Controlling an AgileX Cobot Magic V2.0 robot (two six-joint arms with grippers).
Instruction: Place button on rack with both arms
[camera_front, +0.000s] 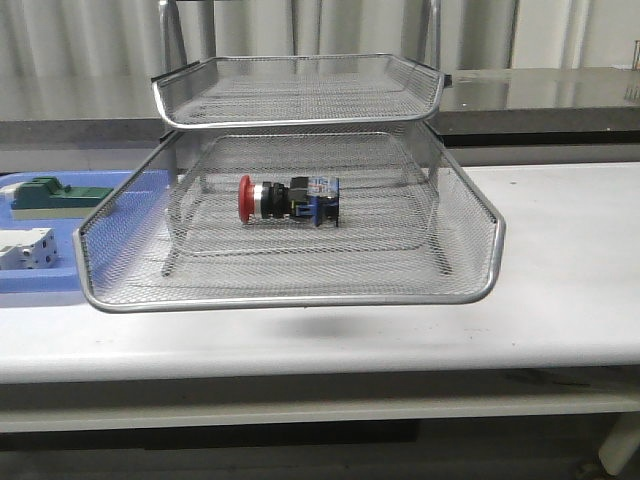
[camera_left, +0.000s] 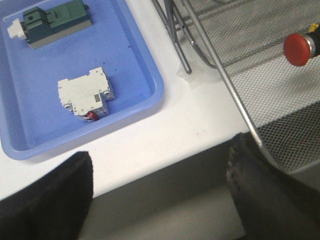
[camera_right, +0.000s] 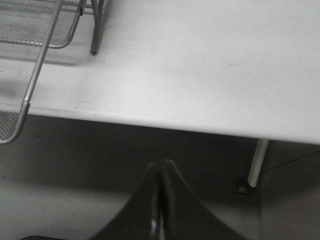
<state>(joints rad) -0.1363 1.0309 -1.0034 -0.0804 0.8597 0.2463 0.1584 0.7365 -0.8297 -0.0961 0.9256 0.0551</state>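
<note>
The button (camera_front: 288, 200) lies on its side in the bottom tier of the rack (camera_front: 290, 296), red cap toward the blue tray (camera_left: 150, 95), so the placing looks done. The mesh floor and raised rim keep the round body from rolling off. Both arms are raised, off the front edge of the table (camera_front: 560, 250) and clear of the rack. The left gripper (camera_left: 160, 200) has its fingers spread wide and empty; the right gripper (camera_right: 160, 200) has its fingers pressed together, holding nothing.
</note>
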